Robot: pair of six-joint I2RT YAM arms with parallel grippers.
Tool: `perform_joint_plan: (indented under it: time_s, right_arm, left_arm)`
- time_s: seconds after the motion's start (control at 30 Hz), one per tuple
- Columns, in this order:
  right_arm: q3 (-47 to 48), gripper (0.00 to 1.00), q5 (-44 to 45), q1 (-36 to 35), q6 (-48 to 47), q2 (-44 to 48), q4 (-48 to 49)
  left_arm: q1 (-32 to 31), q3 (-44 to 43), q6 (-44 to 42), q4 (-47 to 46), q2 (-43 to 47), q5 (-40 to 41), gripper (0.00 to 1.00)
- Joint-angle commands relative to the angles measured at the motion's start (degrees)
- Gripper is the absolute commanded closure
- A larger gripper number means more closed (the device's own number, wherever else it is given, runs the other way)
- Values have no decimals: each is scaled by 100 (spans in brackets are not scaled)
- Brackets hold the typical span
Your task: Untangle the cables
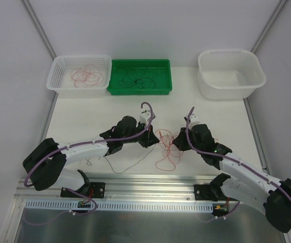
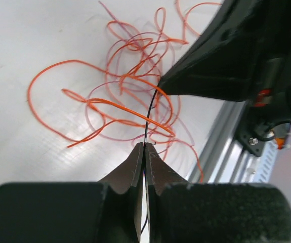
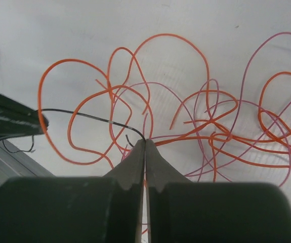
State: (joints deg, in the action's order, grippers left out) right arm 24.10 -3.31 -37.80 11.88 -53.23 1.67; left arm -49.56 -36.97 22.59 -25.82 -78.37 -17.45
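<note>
cables (image 1: 166, 148) tangled | left end effector (image 2: 144, 145) pinching black wire (image 2: 150, 109) | right end effector (image 3: 144, 141) pinching same wire

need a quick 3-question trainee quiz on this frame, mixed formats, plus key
1. True or false: the left jaws and the right jaws are shut on the same black wire.
2. Which container holds the dark wires? A) white basket B) green tray C) white tub
3. Fill in: the red tangle between the arms lies on the ____.

Key: 1 true; 2 B; 3 table
</note>
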Motion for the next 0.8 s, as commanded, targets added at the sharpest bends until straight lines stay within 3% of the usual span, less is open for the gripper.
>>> perform_joint_plan:
  time_s: [0.0, 0.1, 0.17, 0.2, 0.23, 0.3, 0.37, 0.57, 0.77]
  right_arm:
    - [604, 99, 199, -8, -449, 435, -868]
    - [1209, 99, 470, 1, -686, 472, -1939]
    - [1910, 99, 542, -17, -783, 288, -2938]
    - [2141, 99, 716, -8, -792, 122, -3266]
    - [2343, 99, 796, -8, -801, 16, -3548]
    - [2878, 99, 998, -8, -784, -143, -4208]
    - [3153, 99, 999, -8, -766, -371, -4568]
    - [3689, 99, 709, -34, -371, -793, -4799]
    - [3936, 99, 867, -236, -151, -987, -4940]
  left_arm:
    - [-45, -589, -824, 603, 6, 427, 100]
    - [-45, -959, -1045, 965, -161, 488, 100]
    - [-45, -1092, -1160, 1123, -327, 611, 87]
    - [-45, -1110, -1117, 1123, -346, 620, 77]
    - [-45, -1093, -1082, 1071, -346, 629, 49]
    - [-54, -910, -898, 712, -223, 550, 23]
    - [-54, -733, -774, 352, 56, 480, 3]
    - [-527, 101, -483, -721, 717, 462, 3]
    - [-1230, 252, -510, -1758, 210, 962, 7]
